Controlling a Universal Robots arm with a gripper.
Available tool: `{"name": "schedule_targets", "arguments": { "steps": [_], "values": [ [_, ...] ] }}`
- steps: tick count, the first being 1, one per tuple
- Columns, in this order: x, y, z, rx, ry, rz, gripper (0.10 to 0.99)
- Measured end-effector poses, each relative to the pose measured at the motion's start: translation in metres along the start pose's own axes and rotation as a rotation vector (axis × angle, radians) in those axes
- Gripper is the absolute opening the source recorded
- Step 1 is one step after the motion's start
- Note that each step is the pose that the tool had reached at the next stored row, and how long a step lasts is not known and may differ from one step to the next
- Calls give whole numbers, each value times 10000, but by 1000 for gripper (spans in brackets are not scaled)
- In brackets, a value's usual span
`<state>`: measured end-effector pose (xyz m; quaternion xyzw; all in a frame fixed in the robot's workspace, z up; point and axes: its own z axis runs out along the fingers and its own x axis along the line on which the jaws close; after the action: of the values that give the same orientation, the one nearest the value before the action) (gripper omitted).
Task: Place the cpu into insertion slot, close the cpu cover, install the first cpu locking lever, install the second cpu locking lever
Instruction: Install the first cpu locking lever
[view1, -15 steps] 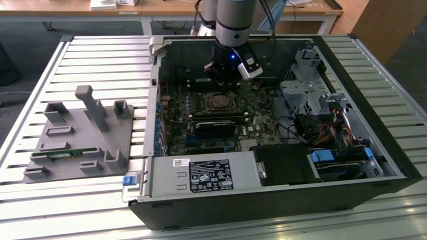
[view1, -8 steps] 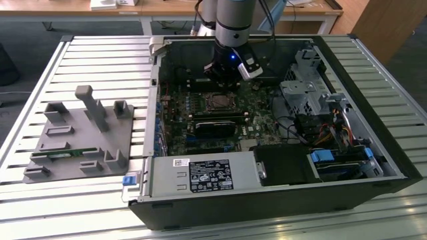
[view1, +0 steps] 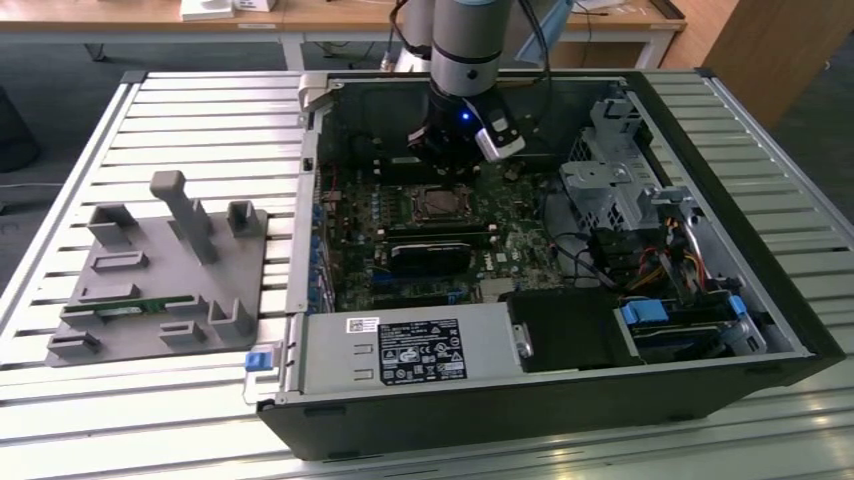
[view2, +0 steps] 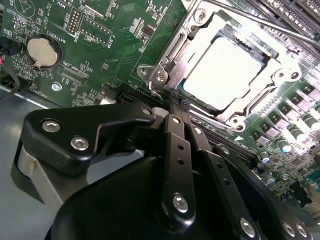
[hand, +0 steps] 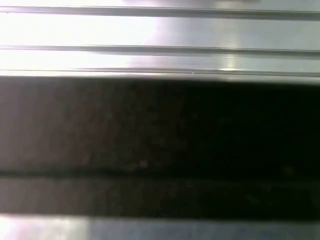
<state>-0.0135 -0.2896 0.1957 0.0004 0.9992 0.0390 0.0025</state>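
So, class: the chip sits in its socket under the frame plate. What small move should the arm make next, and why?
Probably a slight push sideways with the shut tool against the locking lever at the socket's corner. The cpu already lies in the insertion slot with the cpu cover down over it, and the tool's tip sits right at that corner.

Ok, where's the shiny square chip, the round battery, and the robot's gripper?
cpu (view2: 227, 75): second wrist view, middle of its pale metal face.
round battery (view2: 42, 52): second wrist view, centre of its silver top.
gripper (view2: 172, 97): second wrist view, at its closed black fingertips, beside the socket corner.
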Motion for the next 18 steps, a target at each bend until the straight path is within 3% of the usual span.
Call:
{"name": "schedule_targets", "arguments": {
  "steps": [7, 18],
  "values": [
    [-1, 11, -148, 1, 1, -1, 106],
    [-4, -33, -154, -4, 2, 0, 106]
  ]
}}
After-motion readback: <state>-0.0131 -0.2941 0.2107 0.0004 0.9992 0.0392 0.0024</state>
